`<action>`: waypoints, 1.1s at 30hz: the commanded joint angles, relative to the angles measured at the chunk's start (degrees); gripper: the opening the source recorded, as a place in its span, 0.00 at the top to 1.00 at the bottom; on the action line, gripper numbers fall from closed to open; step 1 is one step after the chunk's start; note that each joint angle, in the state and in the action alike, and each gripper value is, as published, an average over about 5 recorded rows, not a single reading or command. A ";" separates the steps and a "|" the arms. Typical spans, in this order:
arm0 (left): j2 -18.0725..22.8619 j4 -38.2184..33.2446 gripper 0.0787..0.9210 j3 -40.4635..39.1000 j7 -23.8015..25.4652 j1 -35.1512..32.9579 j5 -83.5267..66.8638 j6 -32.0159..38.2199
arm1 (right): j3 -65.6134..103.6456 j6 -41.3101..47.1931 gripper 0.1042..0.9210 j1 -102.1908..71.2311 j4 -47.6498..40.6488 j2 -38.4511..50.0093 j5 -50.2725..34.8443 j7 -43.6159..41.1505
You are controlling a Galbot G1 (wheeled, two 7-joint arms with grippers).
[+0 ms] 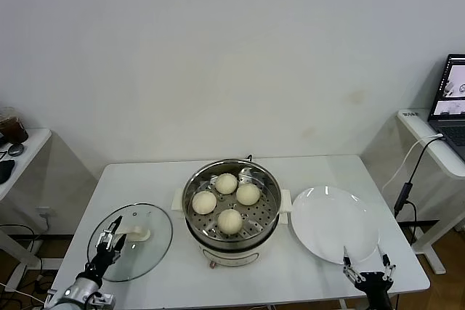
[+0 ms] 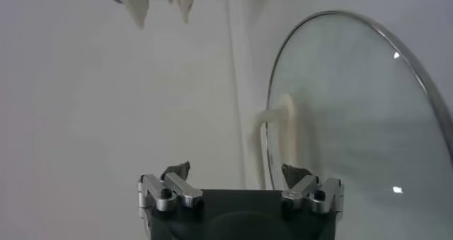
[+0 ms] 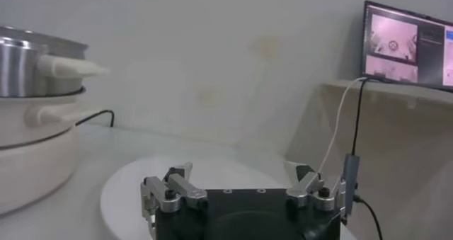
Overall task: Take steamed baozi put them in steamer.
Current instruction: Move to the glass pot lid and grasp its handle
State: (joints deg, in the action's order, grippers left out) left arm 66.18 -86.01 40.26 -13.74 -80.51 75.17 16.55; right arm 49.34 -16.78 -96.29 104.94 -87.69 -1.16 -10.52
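4 steamed baozi [image 1: 227, 200] sit in the steamer [image 1: 231, 212]; white plate [image 1: 335, 224] beside it.

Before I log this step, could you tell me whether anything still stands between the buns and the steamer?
Nothing visible does: all four buns already sit on the perforated tray inside the steamer. The plate is bare, the glass lid lies on the table, and both the left gripper and right gripper are open, holding nothing.

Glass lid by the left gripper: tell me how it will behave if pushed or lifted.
The glass lid lies flat on the table, so it would probably slide rather than tip. Its smooth glass looks slippery and breakable; the white handle seems the safest hold. The open left gripper hovers beside its handle.
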 commanded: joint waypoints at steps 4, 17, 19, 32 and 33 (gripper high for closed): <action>-0.60 5.08 0.12 -2.38 1.20 7.45 0.56 -0.62 | -0.40 -0.01 0.12 -0.50 -0.37 -0.66 0.90 0.09; 0.38 8.05 0.41 -2.87 0.65 8.12 0.03 -1.19 | -1.43 0.06 0.12 -0.97 -0.05 -0.89 2.14 0.00; 0.36 7.79 0.48 -2.69 0.26 7.81 -0.82 -1.09 | -1.62 0.08 0.12 -1.01 0.09 -0.86 2.22 -0.02; -1.98 -6.75 0.88 -1.62 -1.34 -2.48 -8.48 -7.18 | -3.06 -1.22 0.12 -0.94 -0.03 -0.25 3.21 -0.41; -2.54 -8.79 0.89 -1.53 -1.80 -3.67 -9.32 -8.06 | -3.19 -1.28 0.12 -0.96 0.07 -0.21 3.26 -0.43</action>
State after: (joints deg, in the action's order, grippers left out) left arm 65.51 -82.89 38.39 -13.43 -76.53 70.87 14.04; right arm 46.80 -17.57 -97.23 104.89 -88.00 1.67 -10.87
